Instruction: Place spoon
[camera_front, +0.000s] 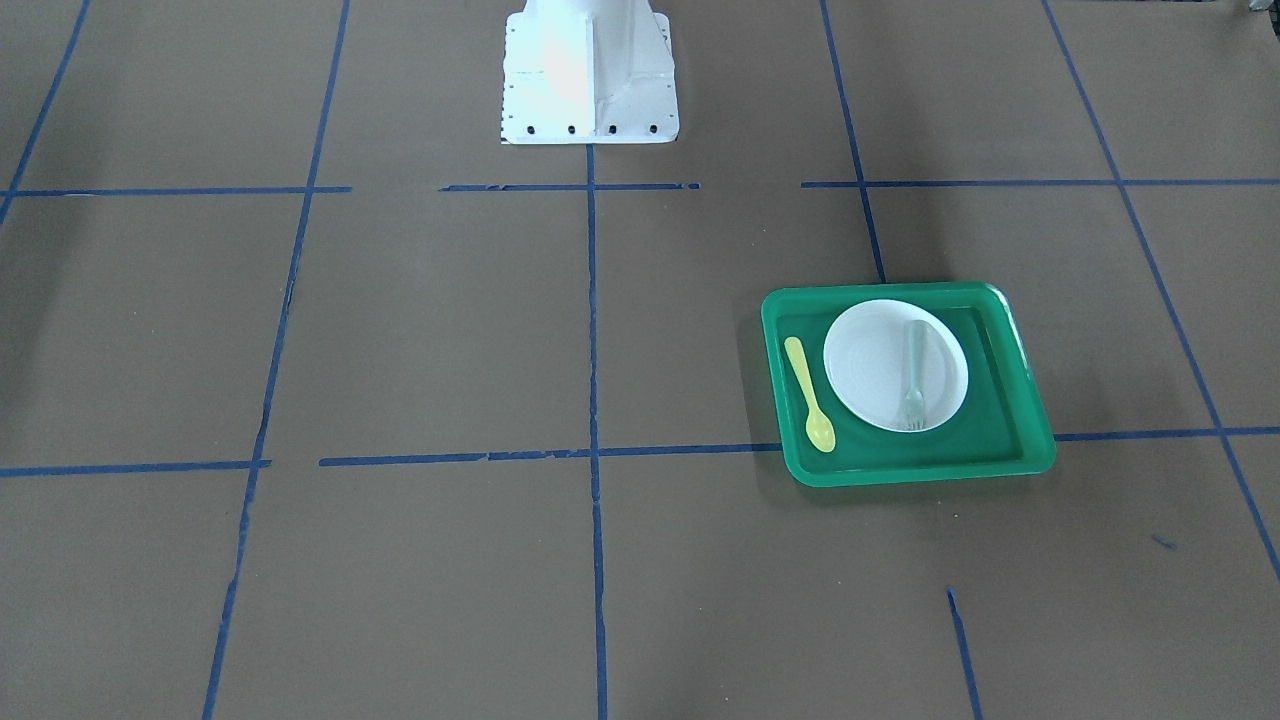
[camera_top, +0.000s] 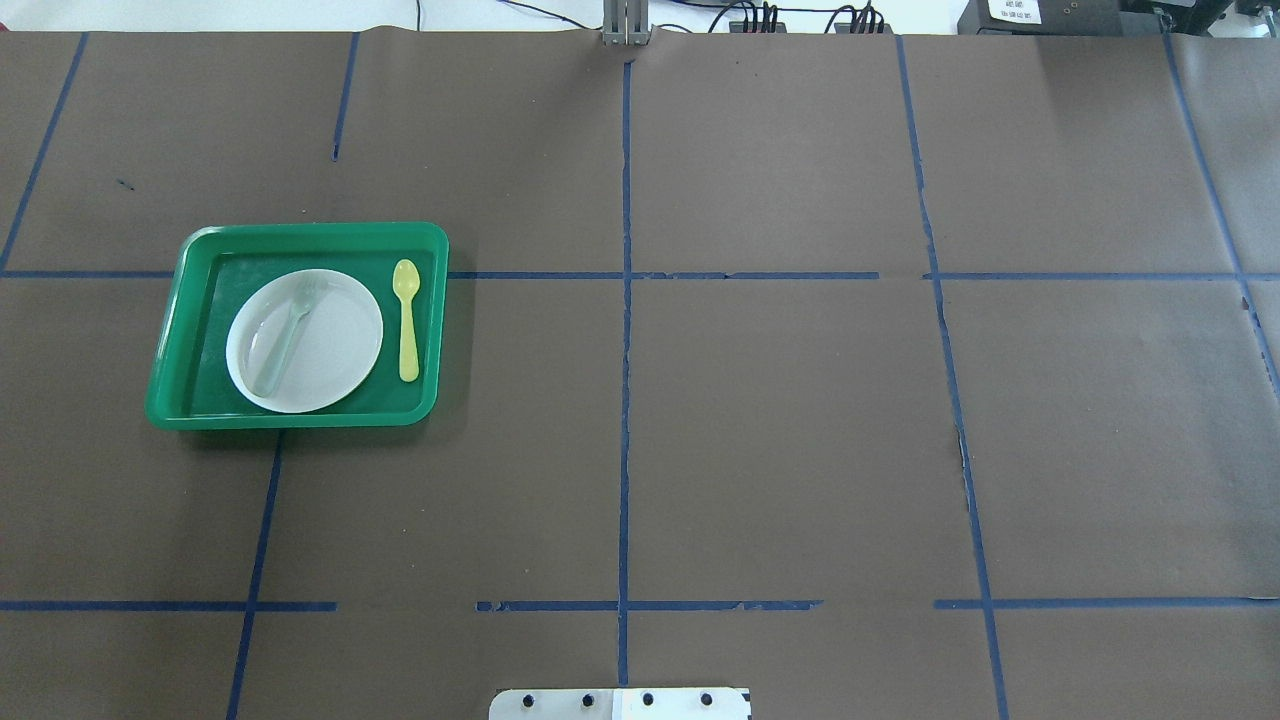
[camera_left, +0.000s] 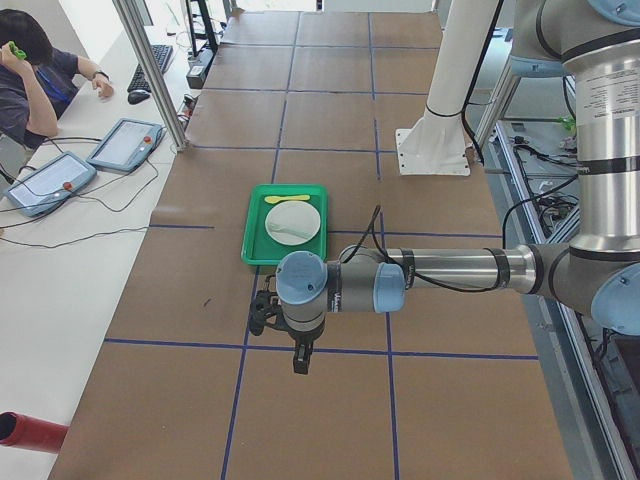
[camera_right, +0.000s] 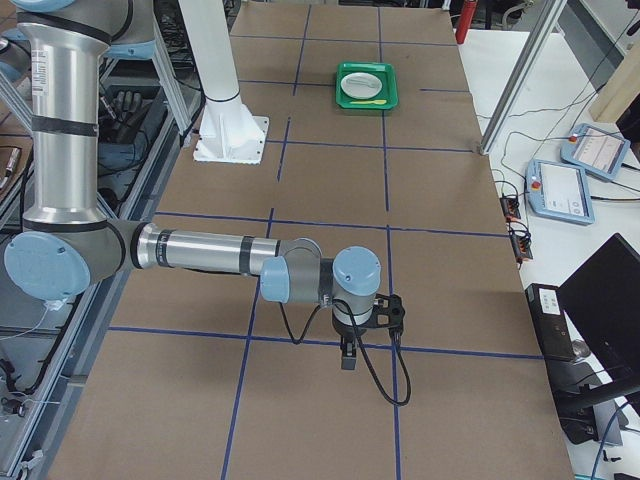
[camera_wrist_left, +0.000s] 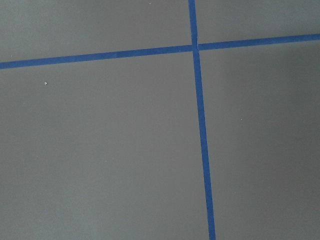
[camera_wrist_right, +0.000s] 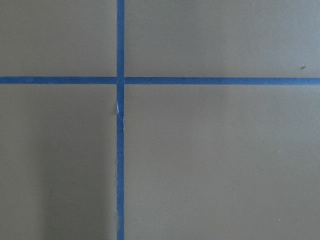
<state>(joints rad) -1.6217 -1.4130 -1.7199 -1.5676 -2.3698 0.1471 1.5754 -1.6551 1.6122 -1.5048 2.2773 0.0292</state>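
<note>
Since the spoon (camera_top: 406, 320) lies flat in the tray (camera_top: 300, 232), just right of the plate (camera_top: 335, 350) in the overhead frame's left half, it looks either already placed or not yet picked; I cannot tell which. The left arm (camera_left: 450, 270) and right arm (camera_right: 200, 250) reach out level above the counter (camera_top: 800, 450), well apart from the tray. The left tool (camera_left: 298, 352) and right tool (camera_right: 348, 352) point down; how wide they stand cannot be told.

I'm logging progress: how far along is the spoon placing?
Looks done: the spoon lies flat in the green tray beside the white plate, which holds the fork. In hand: nothing visibly; the left gripper and right gripper hang over the table, far from the tray. Left: nothing evident.
</note>
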